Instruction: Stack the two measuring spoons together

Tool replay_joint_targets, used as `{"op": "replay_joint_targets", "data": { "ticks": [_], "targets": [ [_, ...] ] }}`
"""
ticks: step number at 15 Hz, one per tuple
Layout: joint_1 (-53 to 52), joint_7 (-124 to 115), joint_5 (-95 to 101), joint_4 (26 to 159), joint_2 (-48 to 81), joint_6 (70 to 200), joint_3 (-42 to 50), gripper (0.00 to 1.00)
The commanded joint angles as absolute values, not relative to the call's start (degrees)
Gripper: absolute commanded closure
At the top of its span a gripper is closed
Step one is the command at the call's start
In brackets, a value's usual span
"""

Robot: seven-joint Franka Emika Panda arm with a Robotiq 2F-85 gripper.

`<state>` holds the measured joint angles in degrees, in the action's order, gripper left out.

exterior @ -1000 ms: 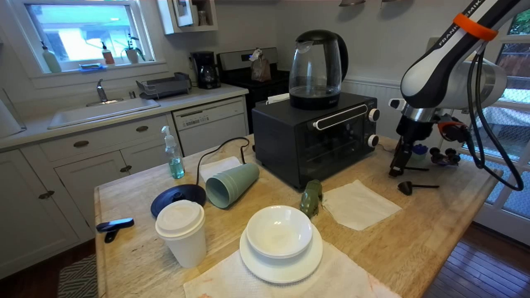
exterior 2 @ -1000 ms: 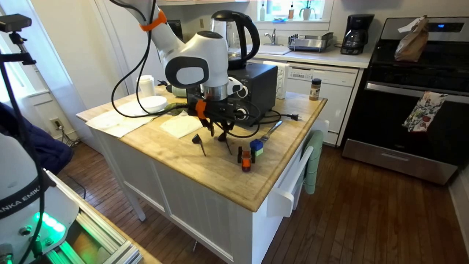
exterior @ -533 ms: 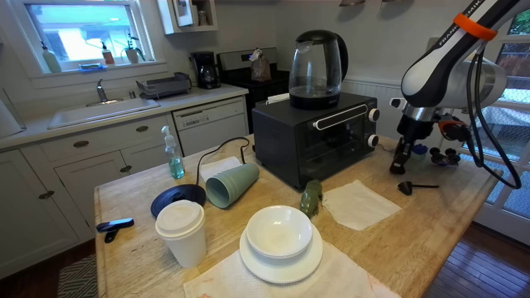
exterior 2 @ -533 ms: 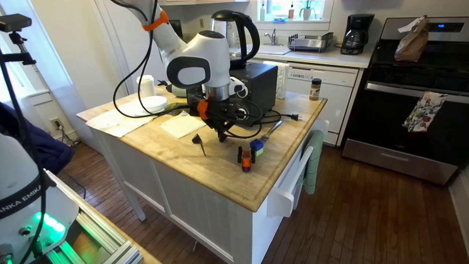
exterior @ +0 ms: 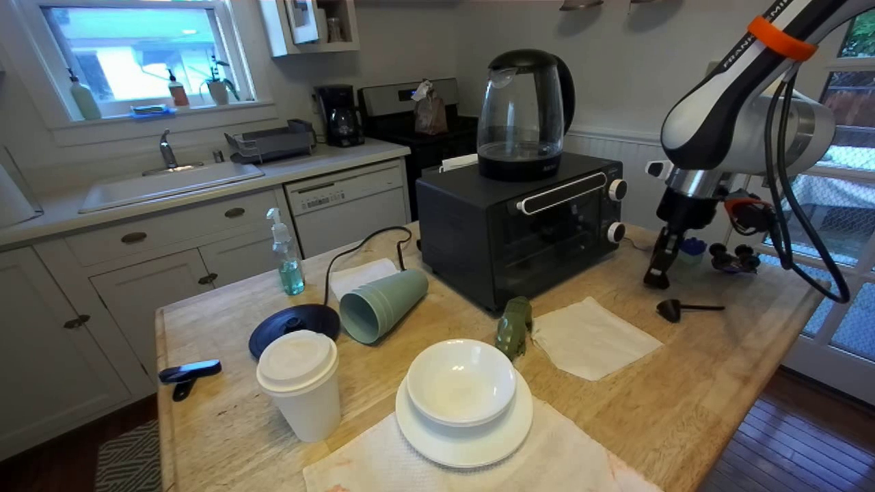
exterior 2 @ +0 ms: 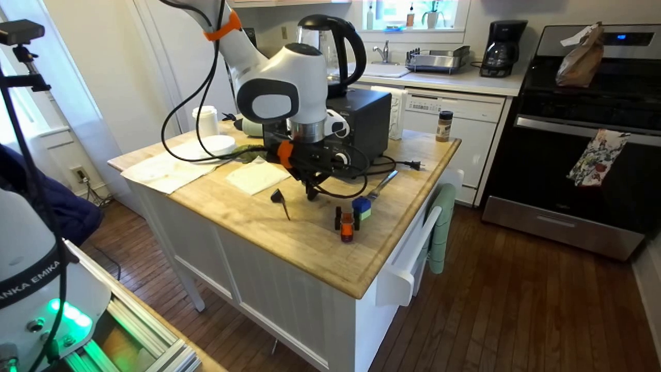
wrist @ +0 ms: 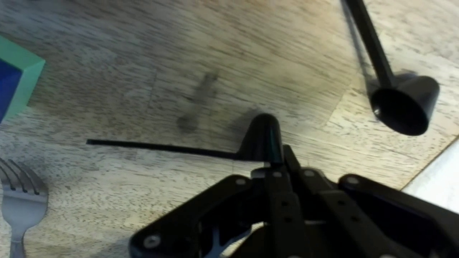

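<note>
Near the oven, my gripper [wrist: 284, 161] is shut on the bowl wall of a black measuring spoon [wrist: 263, 138] in the wrist view. That bowl opens back toward the jaws, and its thin handle points left across the picture. Dark fingers hide the exact contact. Both exterior views show the gripper [exterior: 656, 280] low over the wooden table, but the held spoon cannot be made out there. A second black measuring spoon [wrist: 425, 95] lies on its side on the table, apart from the gripper. It also shows in both exterior views, close to the fingertips [exterior 2: 311, 196].
A black toaster oven [exterior: 519, 225] with a glass kettle on top stands close to the arm. A blue-green block [exterior 2: 361, 206], an orange toy car [exterior 2: 347, 227] and a fork [wrist: 25, 208] lie nearby. A white napkin [exterior: 595, 338] is on the table's other side.
The jaws have come together on the spoon. Its handle, seen beside the gripper a second ago in both exterior views, no longer shows there. The other spoon has stayed put.
</note>
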<state>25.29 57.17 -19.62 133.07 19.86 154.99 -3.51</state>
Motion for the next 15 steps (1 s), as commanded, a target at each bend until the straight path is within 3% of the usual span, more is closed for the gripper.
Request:
{"op": "replay_joint_targets", "data": {
  "ticks": [1, 8, 15],
  "targets": [
    [27.65, 60.63, -26.24, 130.68, 19.92, 146.78, -5.0, 0.99],
    [25.84, 59.34, -32.71, 128.53, 19.19, 132.16, -0.91, 0.99],
    [23.85, 55.77, -36.17, 127.33, 19.83, 127.17, 2.25, 0.99]
  ]
}}
